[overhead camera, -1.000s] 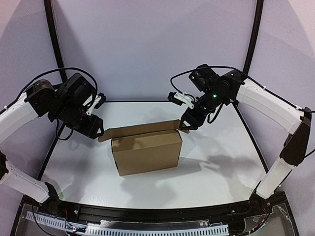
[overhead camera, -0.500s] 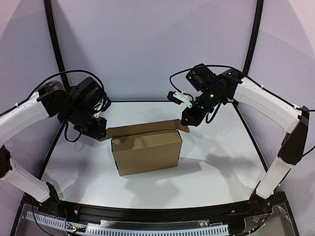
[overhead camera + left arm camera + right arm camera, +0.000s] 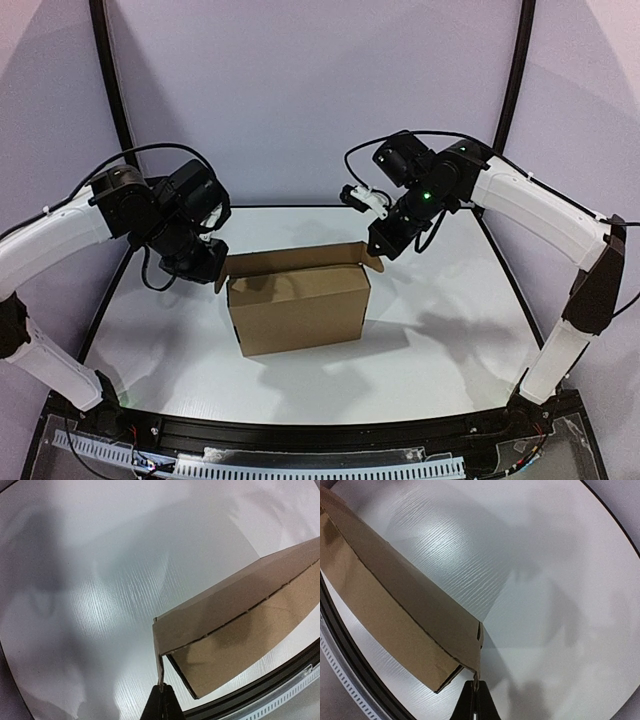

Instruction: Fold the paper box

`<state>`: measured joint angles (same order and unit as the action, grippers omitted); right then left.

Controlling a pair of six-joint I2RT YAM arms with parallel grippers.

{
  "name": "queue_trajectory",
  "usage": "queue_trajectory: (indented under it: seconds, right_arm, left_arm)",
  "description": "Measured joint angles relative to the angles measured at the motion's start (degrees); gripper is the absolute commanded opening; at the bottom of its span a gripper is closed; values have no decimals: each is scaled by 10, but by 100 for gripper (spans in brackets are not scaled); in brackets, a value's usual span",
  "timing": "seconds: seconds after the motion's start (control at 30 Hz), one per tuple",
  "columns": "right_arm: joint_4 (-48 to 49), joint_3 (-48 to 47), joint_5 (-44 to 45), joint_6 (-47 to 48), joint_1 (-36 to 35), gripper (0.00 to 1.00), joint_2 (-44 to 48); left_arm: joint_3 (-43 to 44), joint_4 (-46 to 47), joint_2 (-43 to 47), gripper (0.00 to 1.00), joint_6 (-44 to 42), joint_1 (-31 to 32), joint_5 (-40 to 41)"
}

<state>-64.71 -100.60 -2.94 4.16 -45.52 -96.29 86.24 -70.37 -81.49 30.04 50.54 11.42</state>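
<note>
The paper box point(image 3: 298, 308) is brown cardboard and stands upright mid-table, its lid flap raised along the back. My left gripper point(image 3: 217, 270) is at the lid's left end, shut on the thin side tab point(image 3: 161, 666). In the left wrist view the gripper point(image 3: 163, 689) pinches that tab edge-on, with the box point(image 3: 240, 610) to its right. My right gripper point(image 3: 376, 252) is at the lid's right end. The right wrist view shows that gripper point(image 3: 475, 682) shut on the lid's right corner tab point(image 3: 476, 672), with the box point(image 3: 395, 605) stretching away to the left.
The white table point(image 3: 440, 320) surrounds the box. A black rail point(image 3: 300, 435) runs along the near edge, and black frame posts point(image 3: 110, 90) rise at the back corners. Both arms reach in from the sides.
Both grippers have closed on the lid's end tabs. The left arm moved right toward the box, and the left tab swung from spread outward to pinched upright.
</note>
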Motion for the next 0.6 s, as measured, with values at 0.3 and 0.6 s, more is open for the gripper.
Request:
queue_trajectory:
  seconds: [0.3,0.6]
  right_arm:
    - [-1,-1,-6,-112,-6,0,0]
    - [3,-1,-13,-212,-6,0,0]
  left_arm:
    - [-13,20,13,1,81,-1,-30]
    - [-27,45,21,1,146,-1,-46]
